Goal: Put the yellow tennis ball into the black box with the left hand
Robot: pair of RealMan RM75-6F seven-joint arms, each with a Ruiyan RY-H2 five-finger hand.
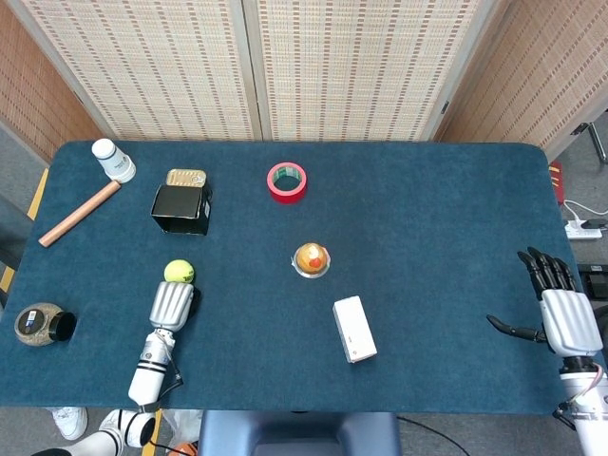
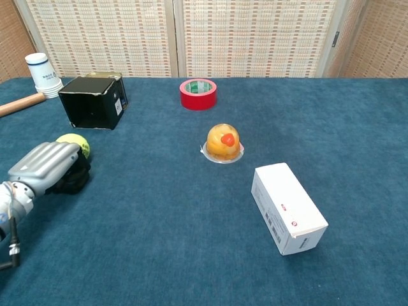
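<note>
The left hand [image 2: 48, 167] sits curled just behind the yellow tennis ball [image 2: 74, 145] on the table, though whether it truly grips the ball I cannot tell. A loose hold could let it roll away short of the black box [image 2: 94, 101] farther back; the right hand [image 1: 560, 313] lies spread and idle

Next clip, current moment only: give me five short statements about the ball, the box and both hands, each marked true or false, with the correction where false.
1. The yellow tennis ball is inside the black box. False: it is outside the box, at the fingertips of the left hand.
2. The right hand holds nothing, its fingers spread. True.
3. The red tape roll sits on top of the black box. False: it lies on the table, apart from the box.
4. The white box lies on the table near the domed orange item. True.
5. The left hand rests on the white box. False: it is far from it, by the ball.
</note>
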